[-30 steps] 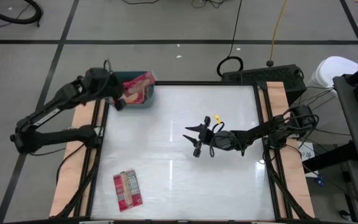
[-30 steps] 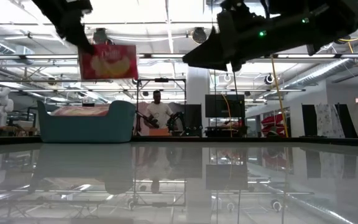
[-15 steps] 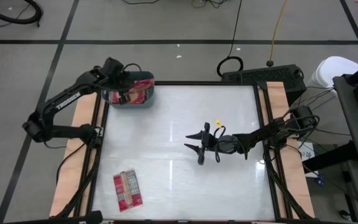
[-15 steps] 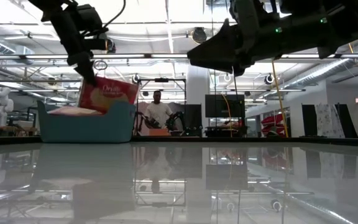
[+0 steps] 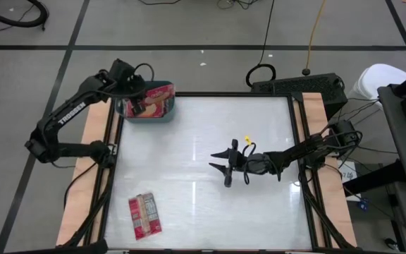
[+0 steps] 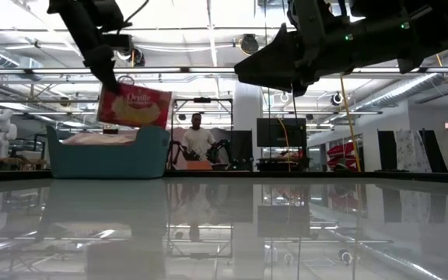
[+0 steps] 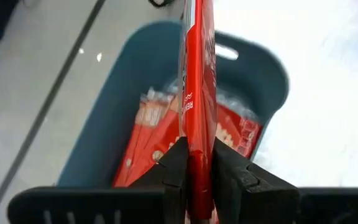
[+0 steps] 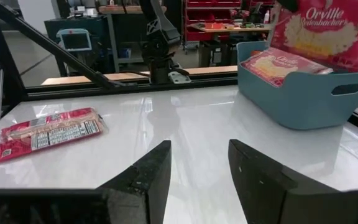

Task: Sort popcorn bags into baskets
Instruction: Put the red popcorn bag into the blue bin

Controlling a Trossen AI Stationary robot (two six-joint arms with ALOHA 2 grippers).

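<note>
- my left gripper [image 7: 194,163] is pinched tight on the top edge of a popcorn bag [image 6: 134,106], fingers [image 7: 174,167] pressed flat against both faces, the packet standing edge-on between them.
- that bag hangs above the blue basket [image 5: 141,113] at the far left corner of the table [image 5: 203,141]; in the low view its lower edge sits above the rim, tilted, clear of the walls.
- more red bags [image 7: 166,127] already lie flat inside the basket, stacked against one side, with some blue floor bare beside them.
- the basket's near wall has a handle slot [image 8: 345,89], and the rim is open all round.
- my right gripper [image 5: 224,159] hovers over the middle of the table with its fingers [image 8: 143,176] partly open, gripping nothing.
- one bag [image 5: 144,214] lies flat, printed back up, near the front left edge, well apart from both grippers.
- the stretch of table between that bag and the basket is bare white surface.
</note>
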